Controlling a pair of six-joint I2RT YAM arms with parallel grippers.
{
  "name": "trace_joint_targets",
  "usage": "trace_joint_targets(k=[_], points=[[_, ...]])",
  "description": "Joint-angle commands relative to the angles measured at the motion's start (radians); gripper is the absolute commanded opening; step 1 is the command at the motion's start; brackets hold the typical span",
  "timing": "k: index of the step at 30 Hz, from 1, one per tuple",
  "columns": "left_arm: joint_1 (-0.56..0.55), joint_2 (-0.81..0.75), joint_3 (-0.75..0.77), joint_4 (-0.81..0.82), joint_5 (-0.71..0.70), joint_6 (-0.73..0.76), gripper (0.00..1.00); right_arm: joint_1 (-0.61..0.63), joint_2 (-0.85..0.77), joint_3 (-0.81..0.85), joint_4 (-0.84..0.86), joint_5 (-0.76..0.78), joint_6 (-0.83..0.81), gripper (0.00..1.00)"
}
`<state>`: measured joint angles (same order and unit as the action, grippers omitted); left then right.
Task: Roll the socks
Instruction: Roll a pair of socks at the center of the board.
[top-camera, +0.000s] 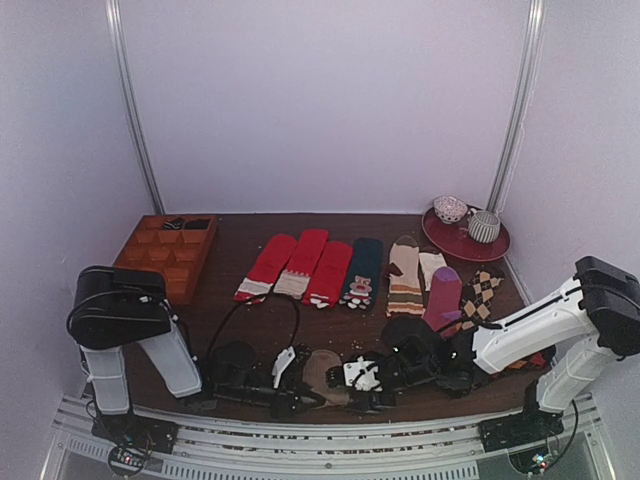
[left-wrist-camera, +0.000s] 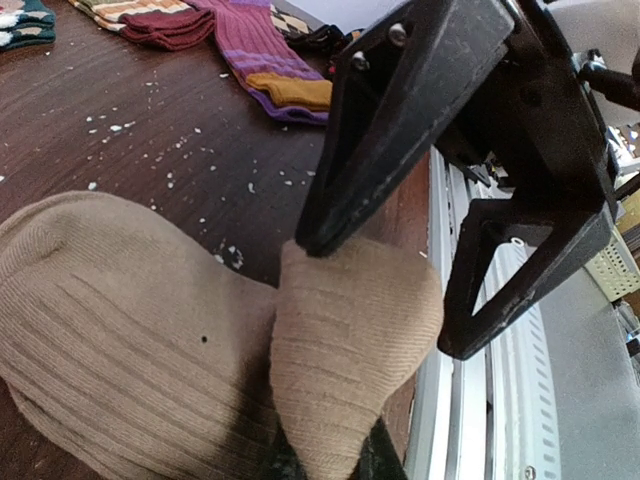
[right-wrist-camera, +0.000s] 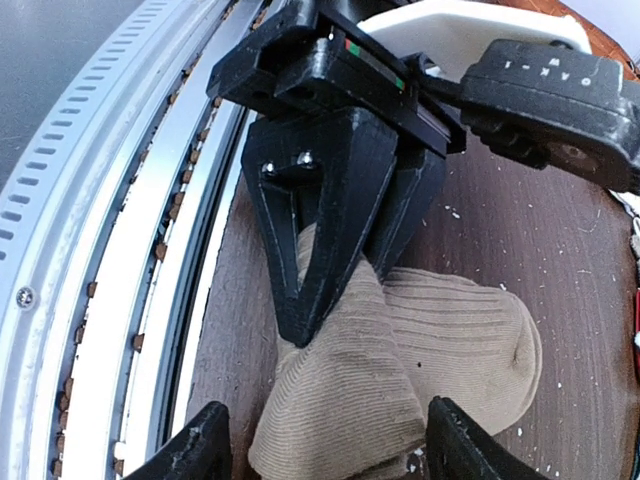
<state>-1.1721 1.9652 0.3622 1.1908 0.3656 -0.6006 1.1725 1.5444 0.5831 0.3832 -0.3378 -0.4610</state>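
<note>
soft tan bundle caught between two claws at the desk's near edge

the socks (right-wrist-camera: 450, 340) are lying as a loose, half-folded lump of ribbed tan knit directly under both claws, close to the metal rail (right-wrist-camera: 110, 230) along the near edge of the desk (left-wrist-camera: 150, 150). the left claw (right-wrist-camera: 335, 300) is pinching a raised fold of the knit, with its two fingers nearly together and cloth bunching between them. the right claw (left-wrist-camera: 380, 298) is standing wide apart and gripping nothing. one of its fingertips is touching the top of the fold and the other is hanging past it on the rail side, so the fold is sitting in the gap.

the knit is looking light, limp and stretchy, with no stiffness of its own, so it is likely sagging and unfolding wherever nothing is pinning it. the ribbing is probably giving the fingers good friction. slipping is therefore less of a worry than catching a single layer and peeling it off the rest. nothing here is fragile, so a firm squeeze is looking safe.

the best hold for the right claw is looking like the thick doubled part just below its fingertips, taking all layers at once and avoiding the thin edge. the wider, flatter part of the socks is spreading away from the left claw toward the desk's middle. judging by that open shape, the roll is only partly formed.
</note>
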Motion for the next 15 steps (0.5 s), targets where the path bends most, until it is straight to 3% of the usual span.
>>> trace_joint_targets(k=[1, 7, 15], points=[[-0.012, 0.106, -0.037, -0.402, 0.054, -0.037, 0.00, 0.020, 0.039, 0.032, -0.023, 0.041, -0.001, 0.67], [-0.012, 0.124, -0.021, -0.411, 0.063, -0.032, 0.00, 0.022, 0.080, 0.052, -0.041, 0.070, 0.027, 0.56], [-0.012, 0.124, 0.010, -0.456, 0.044, 0.010, 0.00, 0.021, 0.160, 0.145, -0.186, 0.067, 0.124, 0.25]])
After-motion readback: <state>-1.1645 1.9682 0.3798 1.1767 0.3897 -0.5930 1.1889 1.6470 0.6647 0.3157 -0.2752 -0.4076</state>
